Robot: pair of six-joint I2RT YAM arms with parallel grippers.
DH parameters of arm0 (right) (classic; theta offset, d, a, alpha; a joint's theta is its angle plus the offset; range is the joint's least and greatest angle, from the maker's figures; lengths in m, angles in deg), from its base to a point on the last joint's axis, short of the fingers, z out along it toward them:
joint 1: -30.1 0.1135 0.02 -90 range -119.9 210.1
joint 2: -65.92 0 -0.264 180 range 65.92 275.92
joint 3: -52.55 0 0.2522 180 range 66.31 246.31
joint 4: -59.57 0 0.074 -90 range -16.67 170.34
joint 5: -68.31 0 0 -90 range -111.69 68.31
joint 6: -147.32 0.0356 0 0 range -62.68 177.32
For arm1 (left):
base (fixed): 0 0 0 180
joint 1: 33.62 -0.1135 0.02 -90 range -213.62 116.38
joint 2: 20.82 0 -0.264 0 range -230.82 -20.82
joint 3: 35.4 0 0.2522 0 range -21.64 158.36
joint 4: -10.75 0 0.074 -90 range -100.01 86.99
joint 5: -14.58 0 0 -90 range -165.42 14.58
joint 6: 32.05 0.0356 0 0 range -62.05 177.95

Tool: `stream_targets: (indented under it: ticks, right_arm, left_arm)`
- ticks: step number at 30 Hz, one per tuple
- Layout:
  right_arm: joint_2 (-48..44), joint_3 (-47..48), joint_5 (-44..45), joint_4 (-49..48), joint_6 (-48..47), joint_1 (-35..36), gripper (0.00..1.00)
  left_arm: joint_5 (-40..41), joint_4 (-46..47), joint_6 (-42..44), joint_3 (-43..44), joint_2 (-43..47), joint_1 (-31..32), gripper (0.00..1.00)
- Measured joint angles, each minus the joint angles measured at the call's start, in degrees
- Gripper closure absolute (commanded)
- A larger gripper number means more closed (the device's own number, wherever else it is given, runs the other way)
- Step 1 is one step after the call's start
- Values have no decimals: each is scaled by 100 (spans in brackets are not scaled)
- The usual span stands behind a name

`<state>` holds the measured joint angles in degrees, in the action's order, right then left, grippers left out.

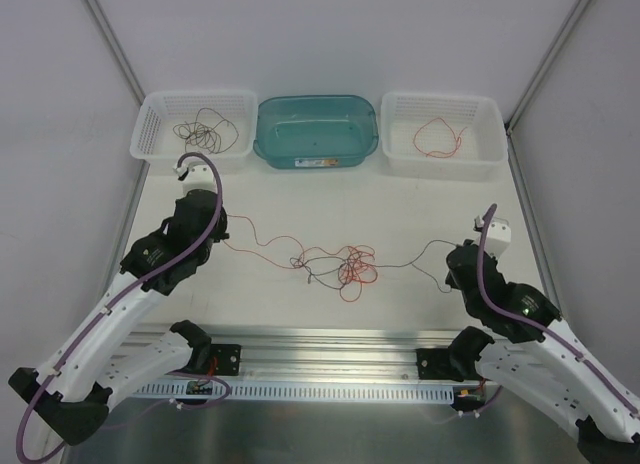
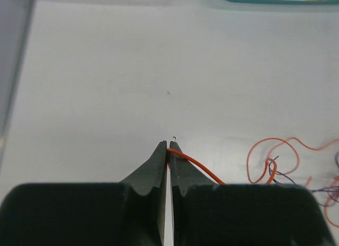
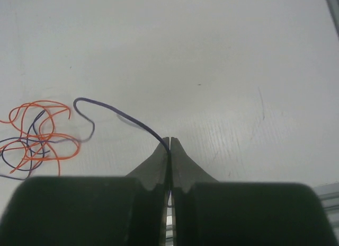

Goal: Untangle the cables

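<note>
Top view: white table (image 1: 420, 199) w/ two arms. Left arm rising from lower-left corner, elbow bent, wrist turned toward frame ctr, left gripper (image 1: 222, 237) high over table at mid-left. Right arm rising from lower-right corner, bent likewise, right gripper (image 1: 450, 261) well above table at mid-right, aimed inward. In left wrist view, left gripper (image 2: 169, 146) clenched, tips pressed together, pinching end of red cable (image 2: 195, 163); from tips, slanting down & right behind the finger, w/ more red loops at right edge of frame. In right wrist view, right gripper (image 3: 170, 142) clamped tight on end of dark cable (image 3: 139, 125), arching up & left from tips to a hook-shaped curl, w/ red & dark loops at left edge. From above, tangle (image 1: 338, 265) of red & dark cables at table ctr, btwn the two grippers, apart from both; red cable (image 1: 262, 242) strung from left gripper to tangle, dark cable (image 1: 415, 258) strung from tangle to right gripper, w/ a loose dark loop just beside right gripper. Along top of frame, three containers in a row: white basket (image 1: 150, 144) at upper left w/ a coiled dark wire (image 1: 205, 134) inside, teal bin (image 1: 268, 144) at top ctr, second white basket (image 1: 490, 159) at upper right w/ a red wire loop (image 1: 440, 137) inside.
</note>
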<state>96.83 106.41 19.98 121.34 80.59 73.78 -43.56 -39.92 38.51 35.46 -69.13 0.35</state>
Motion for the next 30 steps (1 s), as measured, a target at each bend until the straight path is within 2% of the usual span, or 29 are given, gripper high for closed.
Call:
stream_targets:
  ticks: [3,6,7,10,13,18,22,26,30]
  right_arm:
    - [2,411,157,367,-133,-11,97]
    - [85,800,120,492,-306,-15,89]
    - [146,868,44,474,-372,-17,81]
    - [452,863,-382,337,-562,-24,63]
    - [841,638,-1104,-114,-752,-26,53]
    - [1360,260,-2103,-789,-920,28,51]
    - [1729,256,-2380,-1130,-968,155,50]
    - [2076,267,-2065,-1123,-769,264,42]
    - [2188,238,-1556,-914,-426,76,41]
  left_arm:
    - [450,-280,153,59,48,-149,100]
    - [682,-439,264,210,90,-184,100]
    - [673,-452,280,262,103,-184,100]
    - [295,-457,297,350,149,-184,100]
    - [-437,-435,354,354,175,-184,100]
    - [-1443,-138,553,122,321,-184,100]
    - [-2039,144,660,-341,501,-184,100]
    - [-2601,358,553,-721,365,-184,100]
    - [-3075,553,225,-1102,-15,-181,97]
